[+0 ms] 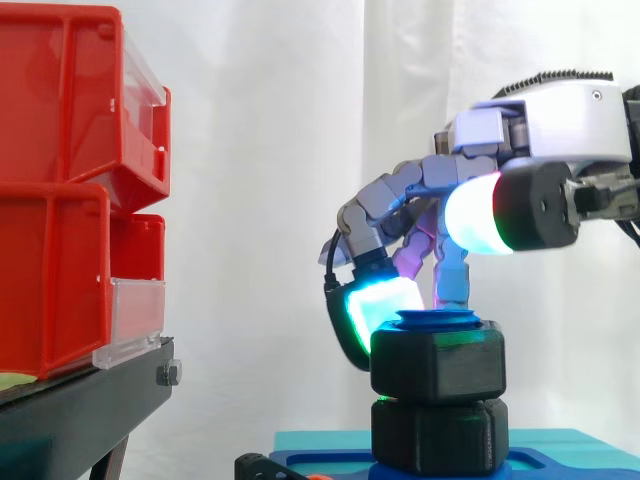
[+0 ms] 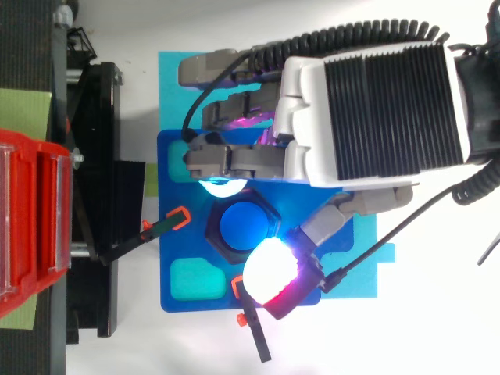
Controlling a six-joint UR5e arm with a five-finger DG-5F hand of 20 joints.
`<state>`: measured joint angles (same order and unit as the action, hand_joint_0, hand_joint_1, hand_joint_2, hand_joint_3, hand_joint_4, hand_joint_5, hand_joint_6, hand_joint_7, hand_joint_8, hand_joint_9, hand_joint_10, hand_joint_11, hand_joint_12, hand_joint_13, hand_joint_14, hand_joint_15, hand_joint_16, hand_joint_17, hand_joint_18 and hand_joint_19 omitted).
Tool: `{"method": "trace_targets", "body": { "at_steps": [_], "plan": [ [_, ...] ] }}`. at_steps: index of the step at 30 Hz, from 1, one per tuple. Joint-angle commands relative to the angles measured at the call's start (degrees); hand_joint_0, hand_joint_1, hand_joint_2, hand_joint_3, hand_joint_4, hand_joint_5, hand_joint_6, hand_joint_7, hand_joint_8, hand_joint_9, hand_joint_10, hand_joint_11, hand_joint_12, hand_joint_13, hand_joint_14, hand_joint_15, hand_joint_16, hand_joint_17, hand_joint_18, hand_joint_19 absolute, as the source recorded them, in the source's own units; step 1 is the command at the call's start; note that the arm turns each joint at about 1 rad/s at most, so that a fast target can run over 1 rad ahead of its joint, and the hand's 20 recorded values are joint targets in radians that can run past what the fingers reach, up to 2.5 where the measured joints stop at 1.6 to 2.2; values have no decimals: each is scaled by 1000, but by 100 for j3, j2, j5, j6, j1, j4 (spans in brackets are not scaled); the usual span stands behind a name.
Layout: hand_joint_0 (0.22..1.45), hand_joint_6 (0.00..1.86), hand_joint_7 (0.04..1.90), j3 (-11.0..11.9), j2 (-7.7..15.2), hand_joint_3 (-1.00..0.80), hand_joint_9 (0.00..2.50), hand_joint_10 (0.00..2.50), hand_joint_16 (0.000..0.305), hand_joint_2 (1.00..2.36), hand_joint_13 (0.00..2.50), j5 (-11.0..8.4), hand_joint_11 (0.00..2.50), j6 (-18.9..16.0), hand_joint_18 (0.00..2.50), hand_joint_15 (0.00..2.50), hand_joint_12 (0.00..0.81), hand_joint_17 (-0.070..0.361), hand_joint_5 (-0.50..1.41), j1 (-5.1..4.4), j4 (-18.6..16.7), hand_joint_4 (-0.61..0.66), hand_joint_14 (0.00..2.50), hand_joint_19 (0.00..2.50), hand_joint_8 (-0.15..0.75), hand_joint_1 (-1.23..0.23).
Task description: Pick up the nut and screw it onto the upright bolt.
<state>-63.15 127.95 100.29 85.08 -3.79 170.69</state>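
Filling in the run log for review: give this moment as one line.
nut: on upright bolt, above second black nut | hand: fingertips either side of bolt top, grasp unclear

Nut [image 1: 438, 365] looks matt black plastic, bolt [image 2: 246, 224] smooth blue plastic — bins [image 1: 60, 200] glossy red plastic.

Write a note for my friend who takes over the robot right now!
Hand: fingertips either side of the bolt top; whether it grips the nut cannot be told.
Nut: already around the upright bolt, whose blue top shows just above it. Right below the nut is a second black hex piece, standing on the blue base.
Done: nut picked up and put on the bolt.
Left: maybe more turns, since tightness cannot be seen; then lift the hand away.
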Motion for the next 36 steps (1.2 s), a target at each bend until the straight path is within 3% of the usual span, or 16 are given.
{"method": "trace_targets", "body": {
  "at_steps": [1, 9, 12, 13, 20, 23, 24, 28, 36],
  "plan": [
    [529, 681, 1318, 154, 2, -500, 1528, 1, 4, 1000, 949, 122, 0, 9, 450, 0, 149, 10, 51, 72, 87, 61, 0, 0, 251, -182],
    [523, 666, 1310, 602, 2, -500, 1637, 0, 3, 1000, 1051, 236, 0, 88, 571, 0, 141, 6, 61, 203, 597, 73, 0, 0, 266, -194],
    [522, 583, 1478, 646, 2, -500, 1600, 0, 4, 1000, 1031, 263, 17, 88, 563, 0, 159, 9, 66, 212, 667, 69, 0, 0, 276, -186],
    [520, 503, 1631, 682, 2, -500, 1539, 3, 6, 1000, 995, 263, 33, 88, 538, 0, 173, 15, 68, 212, 667, 115, 0, 0, 286, -180],
    [514, 505, 1085, 673, 2, -500, 1358, 0, 18, 1000, 860, 236, 0, 106, 427, 0, 209, 40, -25, 168, 553, 261, 0, 0, 303, -163],
    [507, 504, 951, 585, 2, -500, 1240, 0, 22, 1000, 721, 201, 0, 149, 319, 0, 224, 49, -61, 133, 526, 268, 0, 0, 291, -150],
    [504, 504, 917, 409, 2, -500, 1172, 0, 22, 1000, 669, 104, 0, 176, 270, 0, 240, 50, -72, 107, 465, 261, 0, 0, 285, -144],
    [494, 503, 796, 154, 2, -500, 960, 0, 26, 1000, 492, -230, 0, 149, 75, 0, 281, 59, -105, -8, 52, 224, 0, 0, 263, -120],
    [482, 501, 598, 101, 2, -500, 641, 0, 32, 1000, 305, -326, 0, 79, 0, 0, 305, 72, -131, -166, -168, 241, 0, 0, 233, -84]
  ]
}}
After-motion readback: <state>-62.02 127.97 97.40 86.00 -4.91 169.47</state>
